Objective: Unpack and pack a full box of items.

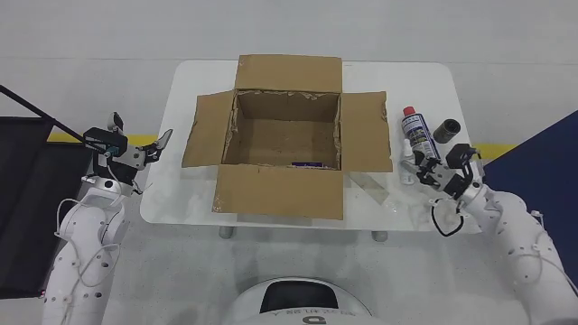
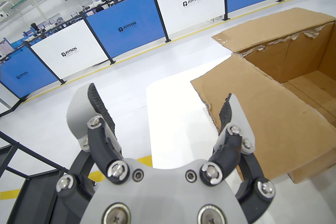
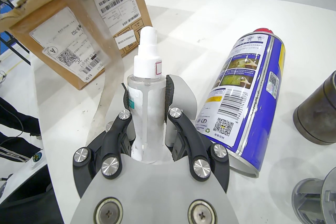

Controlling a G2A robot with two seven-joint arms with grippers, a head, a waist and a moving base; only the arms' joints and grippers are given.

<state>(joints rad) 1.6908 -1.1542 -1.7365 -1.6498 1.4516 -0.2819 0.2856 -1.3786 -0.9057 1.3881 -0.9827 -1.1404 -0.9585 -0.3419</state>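
The white table (image 1: 415, 90) carries an open cardboard box (image 1: 282, 191) at its middle, all 4 flaps folded outward. The box (image 3: 86, 33) bears several labels on its side wall, and a strip of clear tape (image 3: 110, 70) hangs from it onto the table. 1 small dark item (image 1: 307, 162) lies on the box floor against the near wall.

To the right of the box, a blue spray can (image 1: 417, 132) lies on its side. The can (image 3: 246, 93) is just beside a clear bottle (image 3: 145, 104) with a white pump top. A dark cylinder (image 1: 446, 130) lies to the right of the can, apart from it. A grey metal part (image 3: 315, 196) sits near the cylinder (image 3: 317, 117).

The right gripper (image 3: 146, 86) is clamped around the bottle's body, pump end pointing up; whether the bottle touches the table cannot be told.

The left gripper (image 2: 160, 93) hangs at the table's left edge, spread wide and grasping nothing, near the box's left flap (image 2: 262, 114).
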